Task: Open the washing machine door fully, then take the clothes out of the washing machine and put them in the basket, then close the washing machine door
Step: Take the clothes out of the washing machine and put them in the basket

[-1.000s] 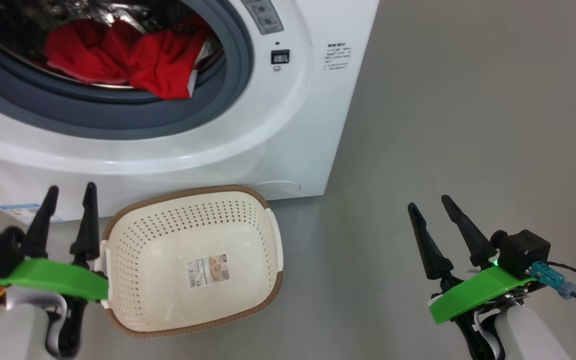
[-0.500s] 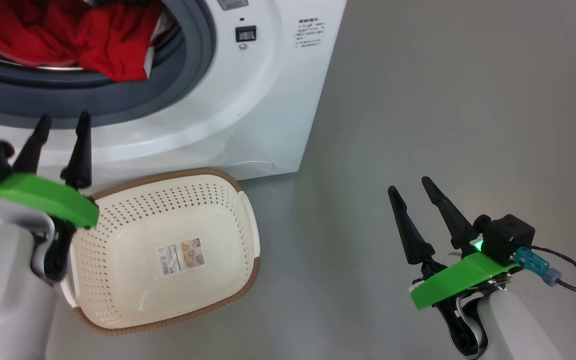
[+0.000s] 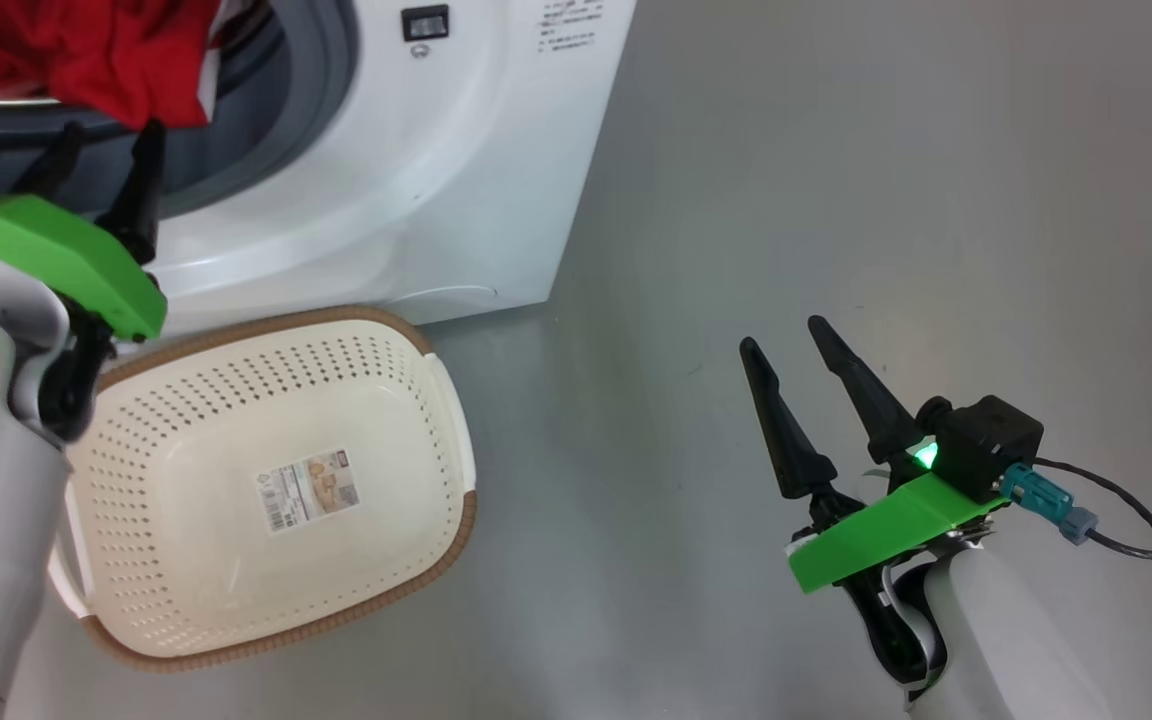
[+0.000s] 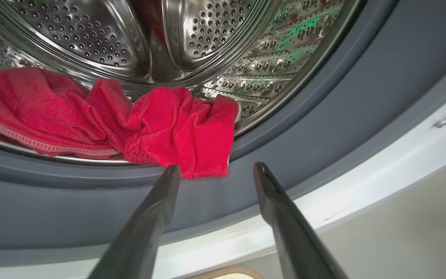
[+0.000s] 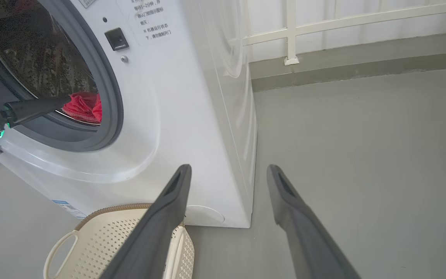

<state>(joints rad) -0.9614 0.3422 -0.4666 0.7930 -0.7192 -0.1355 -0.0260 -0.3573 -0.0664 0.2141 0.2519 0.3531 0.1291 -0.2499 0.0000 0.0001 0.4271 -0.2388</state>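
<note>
One crumpled bright red fabric garment [image 4: 176, 128] lies in the perforated steel drum [image 4: 207, 31] of the white front-loading washing machine [image 3: 456, 180]. Its long axis runs side to side along the drum's front lip, and one end droops over the grey rubber gasket [image 4: 304, 128] toward the opening. The left gripper [image 4: 216, 167], fingers spread, points at that drooping end; one tip may touch it, though the view leaves this unclear. The cream perforated plastic basket [image 3: 416, 400] with a brown rim stands mouth-up on the grey floor [image 3: 836, 150], just before the machine. The right gripper [image 3: 782, 335], spread and holding nothing, hovers over the floor well apart from the basket.
</note>
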